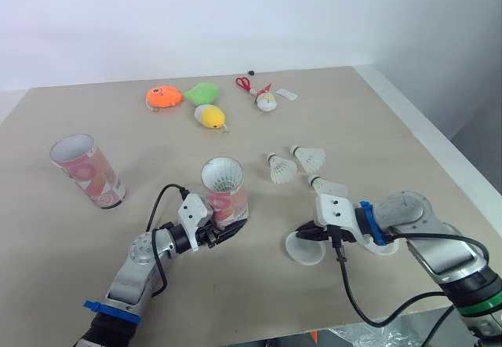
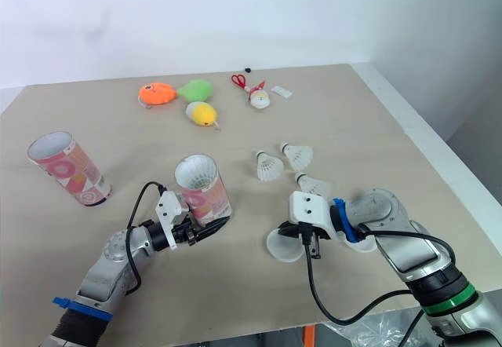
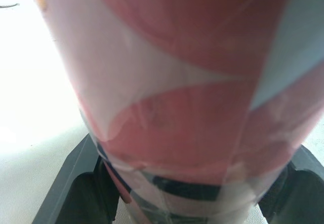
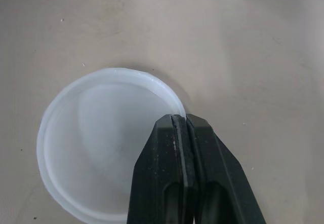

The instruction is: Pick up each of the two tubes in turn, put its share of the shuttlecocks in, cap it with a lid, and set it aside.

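A second tube (image 1: 86,170) sits well out to the left of the left gripper (image 1: 222,231). That gripper clamps the held tube (image 1: 225,190) low on its wall, open end up. The left wrist view shows a finger on each side of it. Three shuttlecocks (image 1: 282,168) lie just beyond the right gripper (image 1: 307,234). Its wrist view shows the fingers (image 4: 167,173) pinched together on the rim of the lid (image 4: 91,133), which is resting on the table (image 1: 353,119).

Both forearms reach forward and angle in toward each other, the left gripper (image 1: 222,230) with its black fingers clamped either side of the tube (image 1: 227,198) near its base, the right gripper (image 4: 178,120) pinched tight on the lid (image 4: 91,143) at its rim.
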Controlling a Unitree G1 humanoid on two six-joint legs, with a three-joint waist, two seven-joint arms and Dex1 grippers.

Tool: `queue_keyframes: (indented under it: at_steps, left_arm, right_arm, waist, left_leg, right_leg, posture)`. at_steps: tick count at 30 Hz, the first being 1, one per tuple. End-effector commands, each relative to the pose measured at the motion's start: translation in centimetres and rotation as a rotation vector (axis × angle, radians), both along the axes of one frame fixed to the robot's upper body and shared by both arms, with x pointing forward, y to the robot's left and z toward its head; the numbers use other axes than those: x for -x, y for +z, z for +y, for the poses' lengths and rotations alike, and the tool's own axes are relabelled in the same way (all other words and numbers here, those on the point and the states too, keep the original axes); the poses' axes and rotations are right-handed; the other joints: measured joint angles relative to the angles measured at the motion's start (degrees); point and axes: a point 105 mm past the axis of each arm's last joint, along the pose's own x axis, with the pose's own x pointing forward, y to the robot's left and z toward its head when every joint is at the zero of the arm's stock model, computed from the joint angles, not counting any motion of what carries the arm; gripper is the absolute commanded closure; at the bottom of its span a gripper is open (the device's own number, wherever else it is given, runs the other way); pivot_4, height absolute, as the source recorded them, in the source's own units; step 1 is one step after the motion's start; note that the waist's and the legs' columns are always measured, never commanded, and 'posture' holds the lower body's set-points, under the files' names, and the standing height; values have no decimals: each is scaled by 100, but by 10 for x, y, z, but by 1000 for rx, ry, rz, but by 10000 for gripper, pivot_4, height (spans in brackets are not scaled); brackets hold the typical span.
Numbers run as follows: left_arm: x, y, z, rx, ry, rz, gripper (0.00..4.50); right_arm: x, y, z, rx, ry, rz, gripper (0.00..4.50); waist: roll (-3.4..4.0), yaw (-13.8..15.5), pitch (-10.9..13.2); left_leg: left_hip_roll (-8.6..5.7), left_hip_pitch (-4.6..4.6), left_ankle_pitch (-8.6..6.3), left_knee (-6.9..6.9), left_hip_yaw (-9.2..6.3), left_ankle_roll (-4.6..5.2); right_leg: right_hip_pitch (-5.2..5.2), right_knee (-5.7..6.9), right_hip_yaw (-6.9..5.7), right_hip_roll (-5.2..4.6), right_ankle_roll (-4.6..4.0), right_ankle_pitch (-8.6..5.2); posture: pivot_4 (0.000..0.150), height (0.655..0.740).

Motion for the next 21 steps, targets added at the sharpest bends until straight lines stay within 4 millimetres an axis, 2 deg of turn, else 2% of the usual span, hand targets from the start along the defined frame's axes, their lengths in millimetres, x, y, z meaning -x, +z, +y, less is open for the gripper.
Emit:
queue_keyframes:
  at_steps: [1,8,11,15,21]
  left_arm:
    - [4,-22,4,-28,19,91,15752]
    - [2,-24,7,-42,30,97,15752]
    - [1,-25,8,-50,38,97,15752]
    - [0,-25,8,-54,42,94,15752]
    - [-2,-27,11,-71,66,97,15752]
  right_arm:
    - [-5,36,16,-143,10,-14,44499]
    - [-27,156,67,-399,70,-245,44499]
    - [-27,184,88,-429,120,-332,44499]
    - [-19,193,116,-410,204,-375,44499]
    - [-21,180,130,-292,246,-420,44499]
  waist:
    - [0,-8,0]
    - [27,-7,-3]
    - [32,-1,-7]
    - [38,2,-10]
    - [38,-4,-11]
  left_leg:
    - [0,0,0,0,1,0]
    - [3,0,0,-8,-6,0]
    - [3,-2,0,-23,-13,0]
    - [4,-8,-1,-32,-27,1]
    - [3,-6,-1,-29,-42,1]
  right_leg:
    - [-1,0,1,0,0,0]
    - [-7,1,-6,10,1,2]
    - [-10,0,-11,8,-14,-8]
    - [-11,0,-18,4,-3,-8]
    - [-10,0,-20,-1,-13,-13]
  posture:
    - [1500,7400]
    - [1500,7400]
    - [1500,7400]
    - [1500,7400]
    - [1500,7400]
